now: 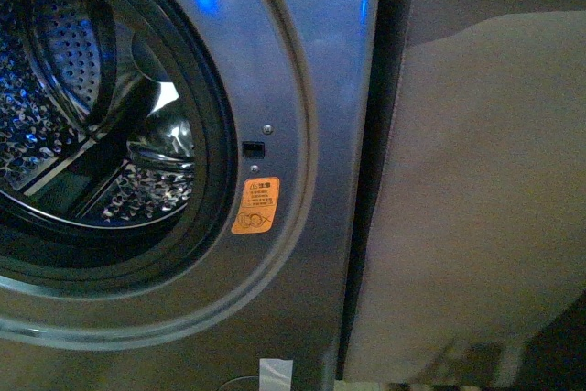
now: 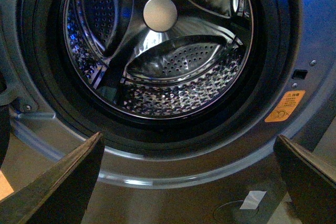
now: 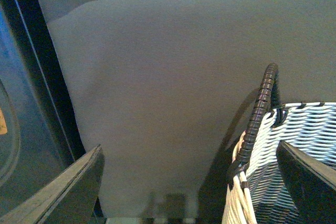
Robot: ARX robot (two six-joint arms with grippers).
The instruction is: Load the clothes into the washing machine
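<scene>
Washing machine (image 1: 302,61) occupies the frame's left in the front view, port open, drum (image 1: 92,135) at upper left. Left gripper (image 2: 189,137) faces the drum, spread wide, holding nothing. Right gripper (image 3: 189,145) likewise wide, unladen, near a wicker basket (image 3: 299,129).

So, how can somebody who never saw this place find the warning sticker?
Start at the silver-grey washing machine and its black rubber seal. Right of the seal, below a small black slot, sits the sticker. It is the only orange thing on the grey front.
</scene>
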